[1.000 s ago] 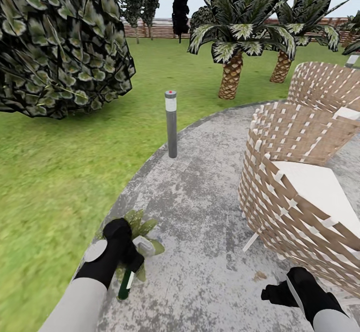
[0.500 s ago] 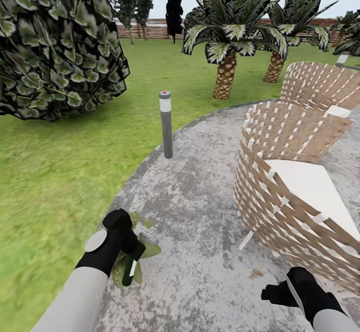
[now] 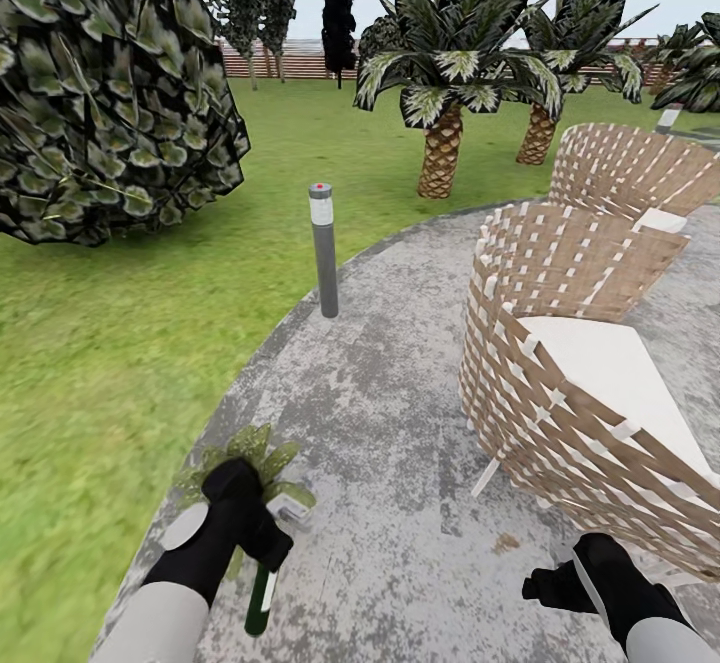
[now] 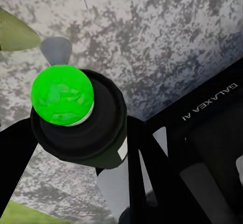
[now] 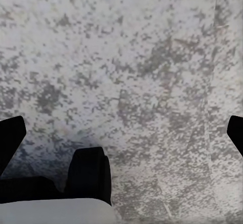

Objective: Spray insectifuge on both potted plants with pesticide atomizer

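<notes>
The left pincer covers much of the potted plant and the pesticide atomizer's top. The near wicker chair is cut off.

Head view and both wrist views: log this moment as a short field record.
setting: grey mottled paved patio beside green lawn
left gripper: shut on slim dark green atomizer bottle
bottle in left wrist view: bright green tip, pointing at paving
plant: small low green-leaved rosette at patio edge, just beyond left gripper
right gripper: open, empty, over paving
nearby: grey bollard light; woven wicker chairs
</notes>
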